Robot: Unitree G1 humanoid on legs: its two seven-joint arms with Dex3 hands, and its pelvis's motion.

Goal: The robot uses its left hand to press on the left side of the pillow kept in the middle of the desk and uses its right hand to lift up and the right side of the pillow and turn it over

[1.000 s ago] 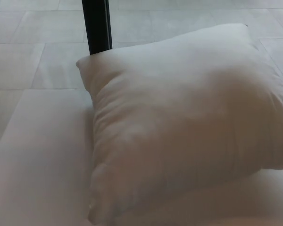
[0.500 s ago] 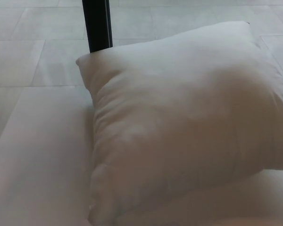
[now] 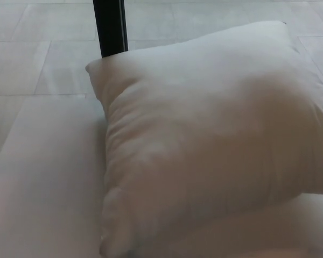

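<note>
White pillow (image 3: 215,140) flat on pale desk (image 3: 43,183), filling centre and right of view. Neither hand in view; grip state cannot tell. Pressing, lifting, turning over all apparently not yet begun.

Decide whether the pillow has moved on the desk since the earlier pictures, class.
No. The pillow sits slightly higher in the picture, but so do the black post and floor tile lines, so the camera shifted, not the pillow.

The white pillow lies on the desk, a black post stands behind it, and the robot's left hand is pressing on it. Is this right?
Not quite. The head view shows no robot hand at all; nothing presses on the white pillow. It does lie on the desk, with the black post behind it.
</note>
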